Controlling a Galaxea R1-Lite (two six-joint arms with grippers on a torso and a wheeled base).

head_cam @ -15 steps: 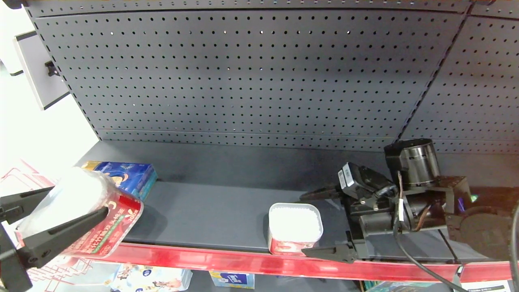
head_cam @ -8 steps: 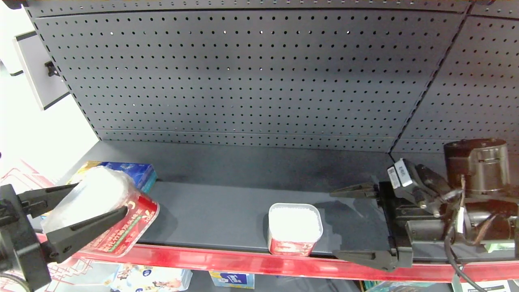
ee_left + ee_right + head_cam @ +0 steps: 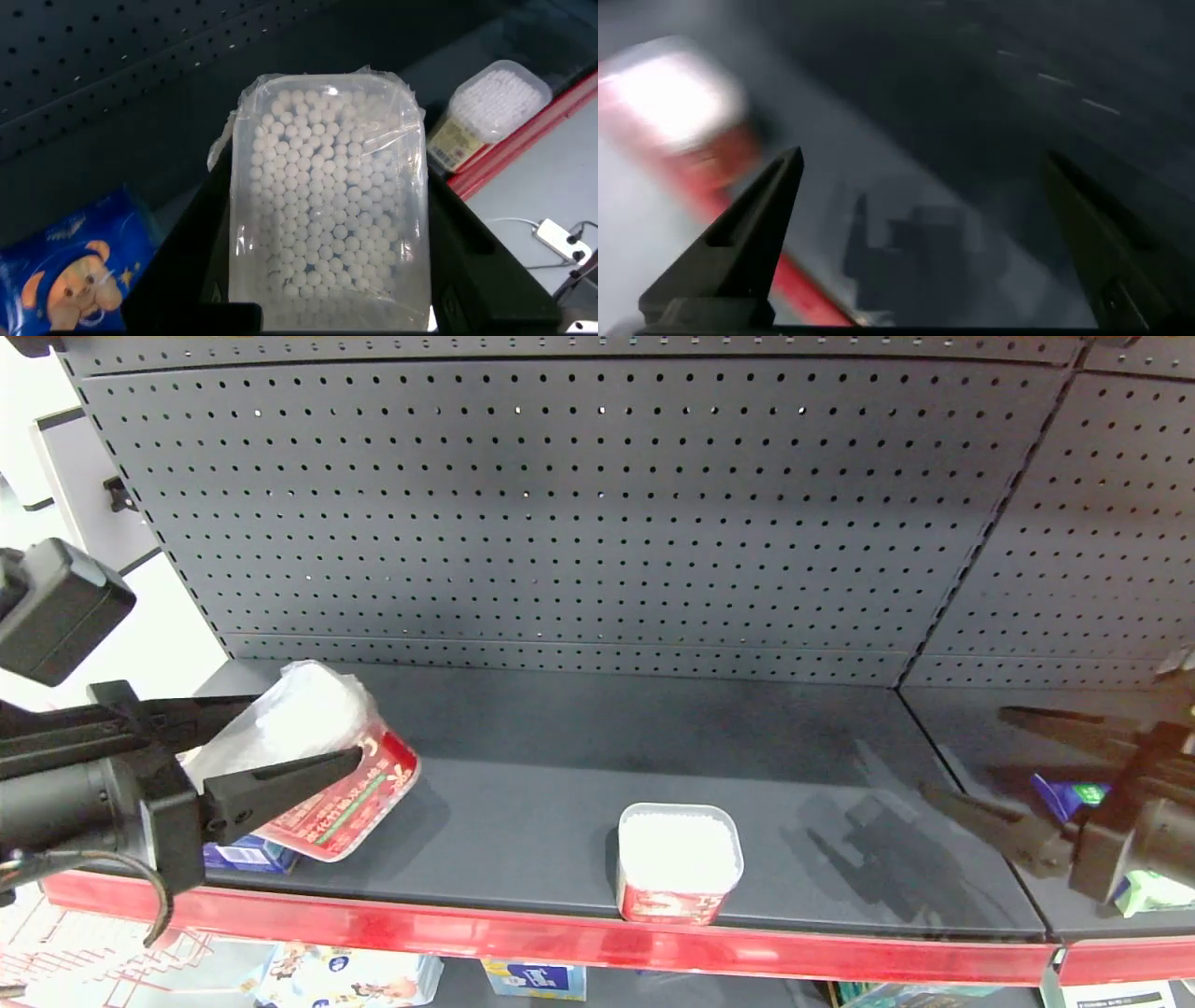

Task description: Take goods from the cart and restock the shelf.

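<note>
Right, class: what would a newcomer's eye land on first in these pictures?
First the left end effector, shut on a clear tub of white balls, held tilted above the left end of the shelf. Next a second tub, standing alone at the shelf's red front edge, near the middle. Then the right end effector, open and empty, off to the right.

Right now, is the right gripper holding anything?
No, the right gripper stands open and empty above the shelf, well apart from the white tub at the front edge.
</note>
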